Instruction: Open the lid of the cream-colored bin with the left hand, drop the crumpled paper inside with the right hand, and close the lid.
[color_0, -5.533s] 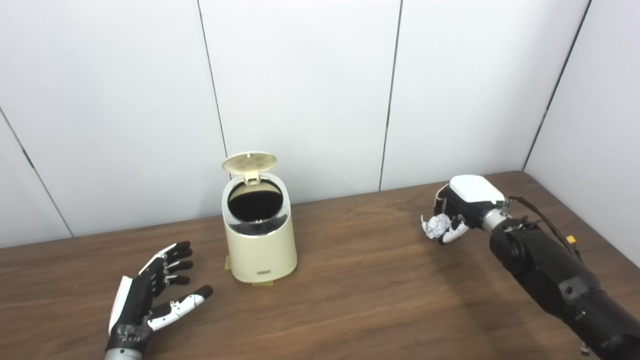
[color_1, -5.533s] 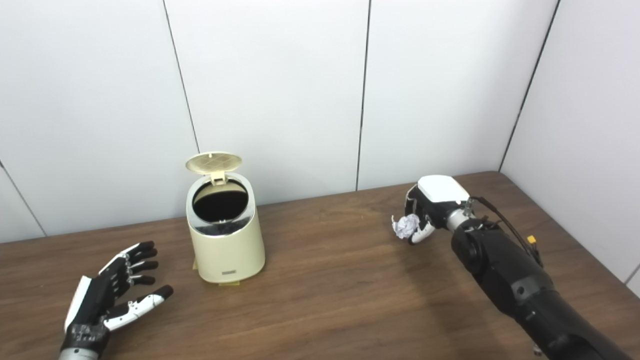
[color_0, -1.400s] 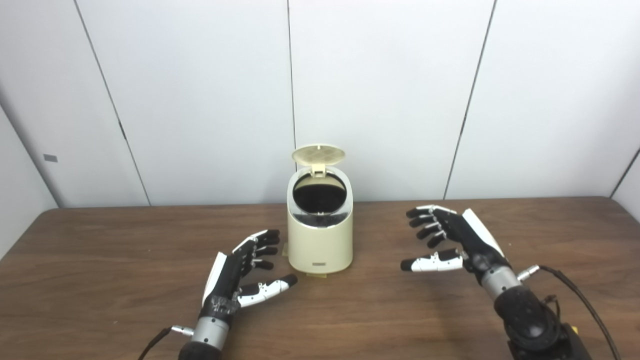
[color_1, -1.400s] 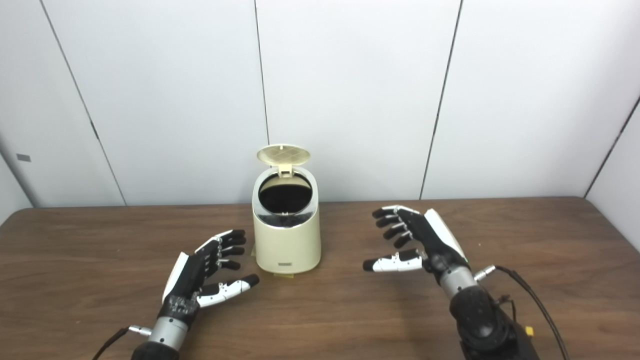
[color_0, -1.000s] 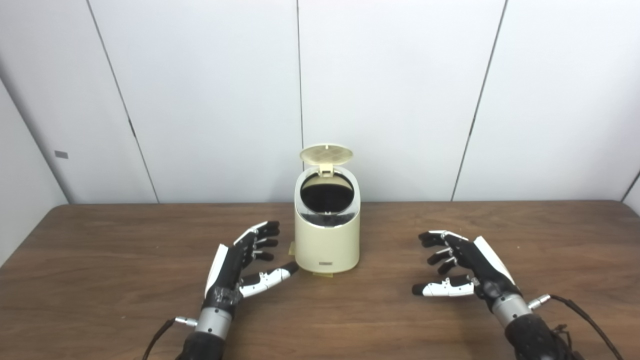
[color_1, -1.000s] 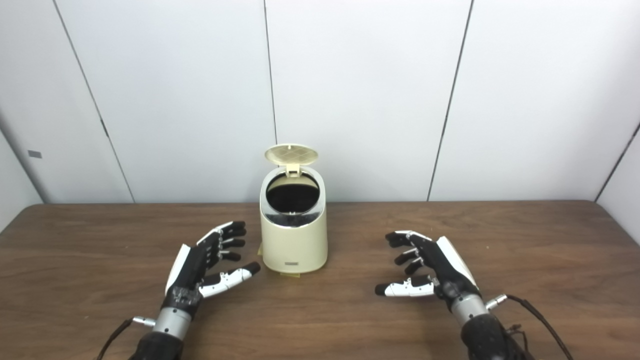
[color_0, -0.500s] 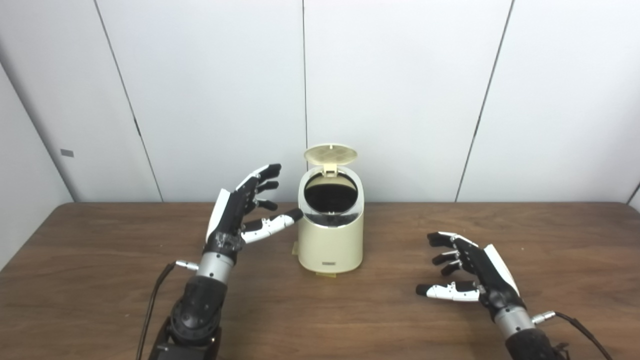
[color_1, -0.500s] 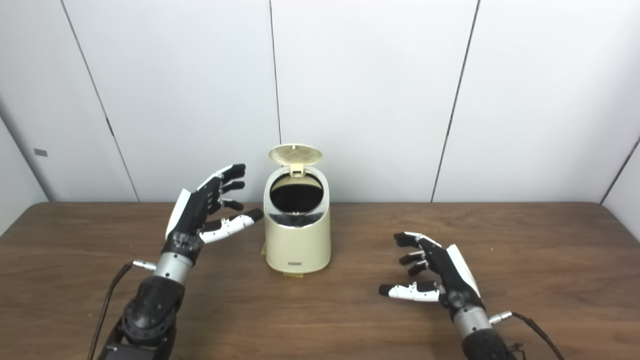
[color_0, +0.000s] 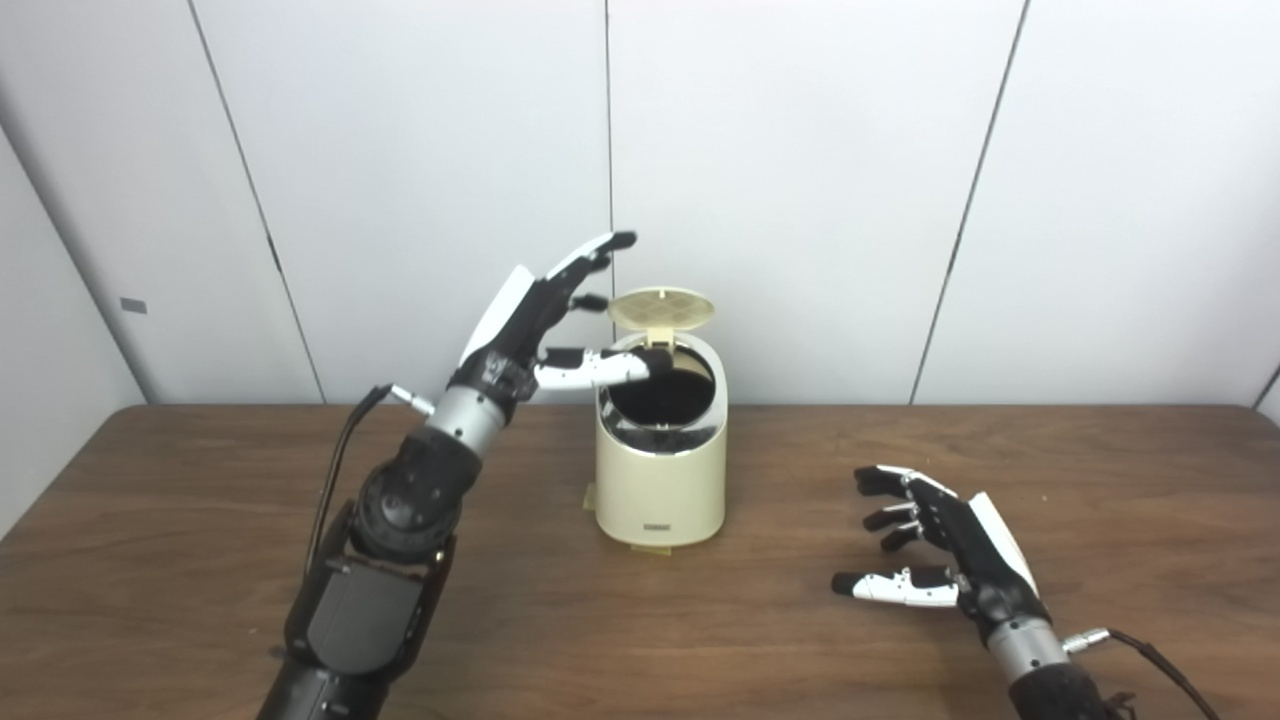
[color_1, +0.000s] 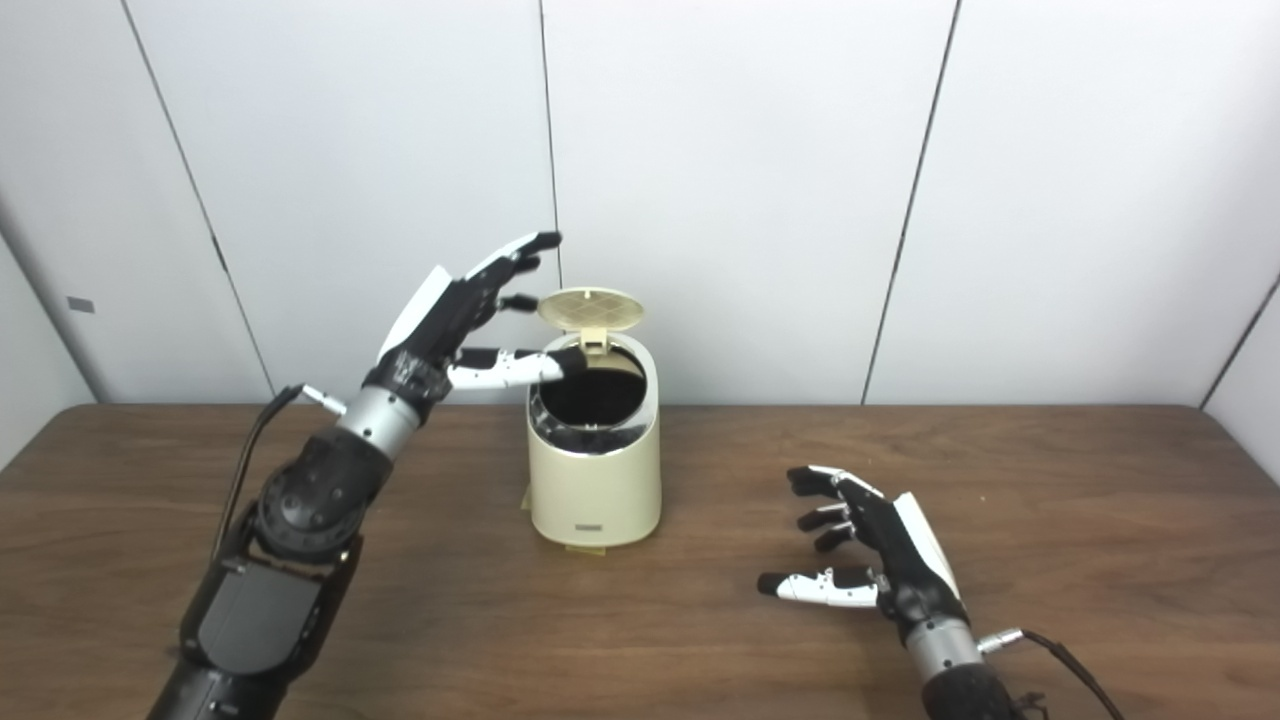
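Observation:
The cream-colored bin (color_0: 660, 480) stands at the middle of the table, near the wall. Its round lid (color_0: 661, 305) is tipped up at the back and the dark opening (color_0: 660, 394) shows. My left hand (color_0: 545, 325) is open and raised beside the lid, on its left, with the thumb reaching over the bin's rim. My right hand (color_0: 940, 550) is open and empty, low over the table to the right of the bin. No crumpled paper shows on the table or in either hand.
The brown wooden table (color_0: 200, 560) runs wall to wall under both arms. White wall panels (color_0: 800, 200) stand close behind the bin. A cable (color_0: 1160, 660) trails from my right wrist.
My left hand has risen from beside the bin to the lid's height, its thumb now over the rim. My right hand has moved across the table. Earlier it held the paper; now it is empty.

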